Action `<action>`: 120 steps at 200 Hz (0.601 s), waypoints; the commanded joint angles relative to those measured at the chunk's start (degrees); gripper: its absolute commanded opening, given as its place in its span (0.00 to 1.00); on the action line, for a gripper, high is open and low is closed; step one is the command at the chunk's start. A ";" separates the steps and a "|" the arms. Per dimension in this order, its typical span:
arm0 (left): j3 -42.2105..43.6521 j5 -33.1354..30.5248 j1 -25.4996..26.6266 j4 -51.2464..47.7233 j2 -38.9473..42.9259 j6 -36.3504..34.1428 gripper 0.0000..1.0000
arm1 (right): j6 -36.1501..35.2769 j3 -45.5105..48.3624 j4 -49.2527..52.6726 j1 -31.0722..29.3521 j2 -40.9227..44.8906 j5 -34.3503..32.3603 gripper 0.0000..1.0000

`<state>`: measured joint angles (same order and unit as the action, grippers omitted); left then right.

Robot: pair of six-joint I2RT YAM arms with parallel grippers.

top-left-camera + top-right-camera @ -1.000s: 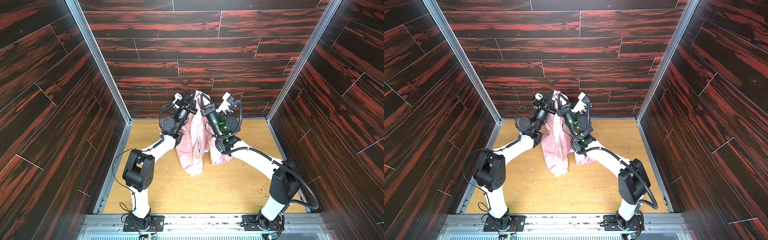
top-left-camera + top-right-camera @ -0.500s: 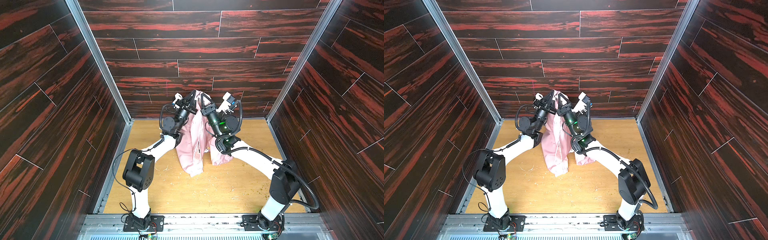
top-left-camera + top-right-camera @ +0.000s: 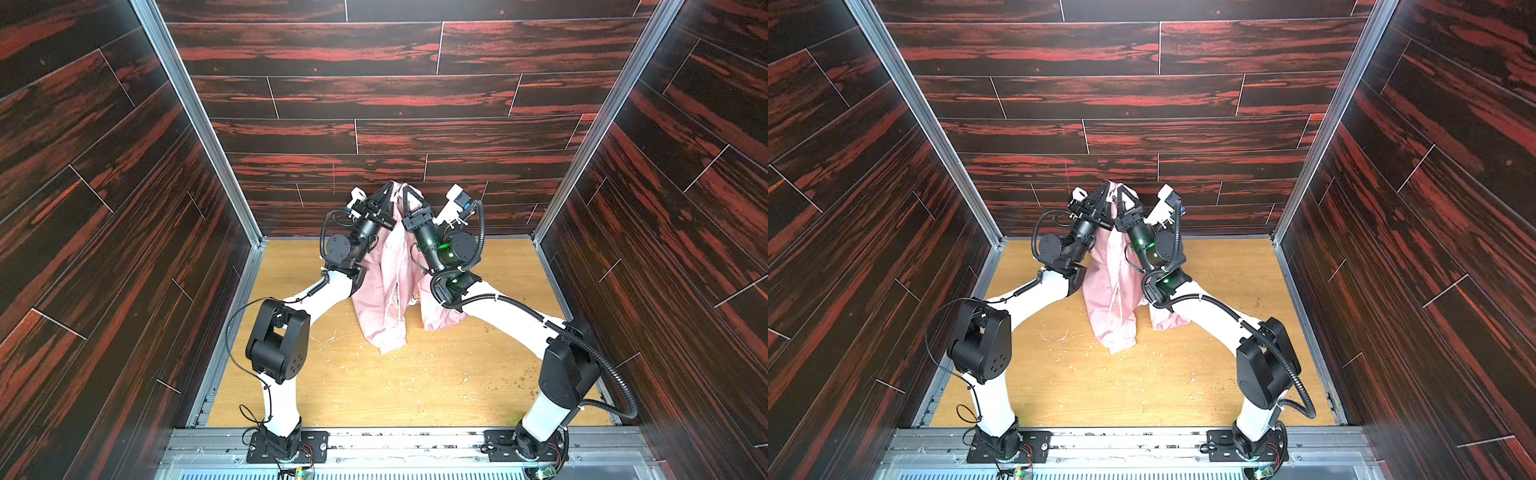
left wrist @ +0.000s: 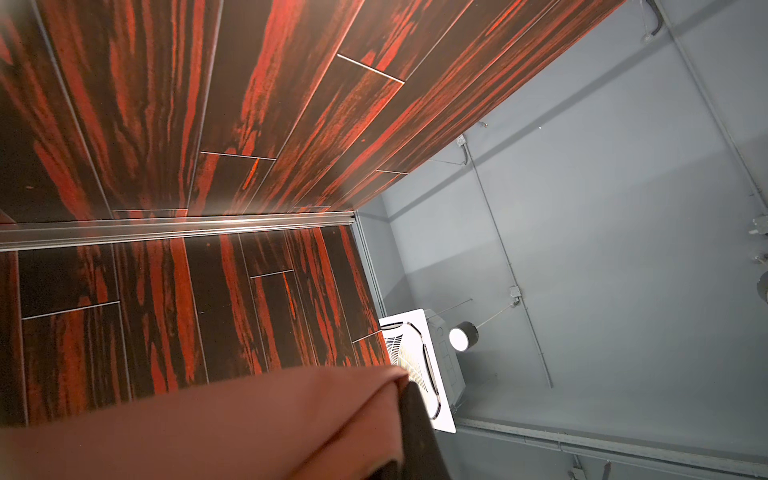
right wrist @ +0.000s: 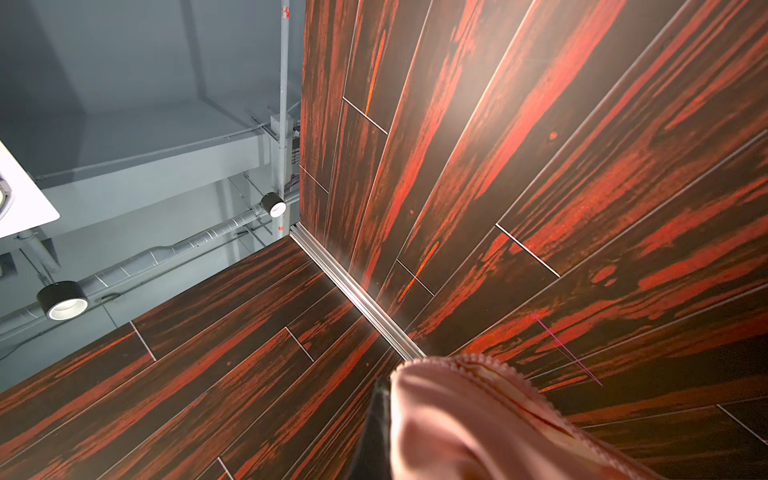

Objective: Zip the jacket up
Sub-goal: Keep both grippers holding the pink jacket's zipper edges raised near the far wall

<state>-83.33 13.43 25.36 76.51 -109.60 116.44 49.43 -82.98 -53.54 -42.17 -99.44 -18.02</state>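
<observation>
Grips the jacket (image 3: pixel 384 299) (image 3: pixel 1106 299) at its top edge with both tools, as seen in both top views: left gripper (image 3: pixel 389 188) clenched on pink cloth, right gripper (image 3: pixel 405 192) clenched on pink cloth just beside it, tips up near the back wall (image 3: pixel 374 137). Lets the garment hang between the two forearms down to the wooden table (image 3: pixel 415 386), hem touching the surface, one lobe bunched behind the right forearm. Shows a front slit (image 3: pixel 395 291) gaping in the lower part. In left wrist view, shows pink fabric draped over a dark finger (image 4: pixel 419 436). In right wrist view, shows zipper teeth (image 5: pixel 498 370) along the cloth edge, beside a dark finger (image 5: pixel 372 428).
</observation>
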 commanded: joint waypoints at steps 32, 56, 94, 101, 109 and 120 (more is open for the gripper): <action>0.10 0.41 0.48 4.26 1.41 0.39 0.00 | -0.26 -0.34 -1.89 -0.38 1.06 -0.52 0.00; -0.04 0.41 0.50 4.26 1.32 0.33 0.00 | -0.29 0.01 -1.24 -0.43 1.24 -0.65 0.00; -0.13 0.36 0.56 4.26 1.26 0.28 0.00 | -1.44 0.35 -0.07 -0.45 1.95 -1.31 0.00; -0.22 0.34 0.52 4.26 1.19 0.28 0.00 | -1.53 0.32 0.10 -0.46 1.88 -1.38 0.00; -0.25 0.43 0.61 4.26 1.14 0.28 0.00 | -1.41 0.36 0.10 -0.49 1.96 -1.40 0.00; -0.28 0.45 0.57 4.26 1.06 0.28 0.00 | -1.42 0.45 0.20 -0.45 1.96 -1.42 0.00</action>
<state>-83.33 13.41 25.47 76.53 -109.60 116.42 48.77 -82.96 -52.31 -42.17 -99.44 -18.92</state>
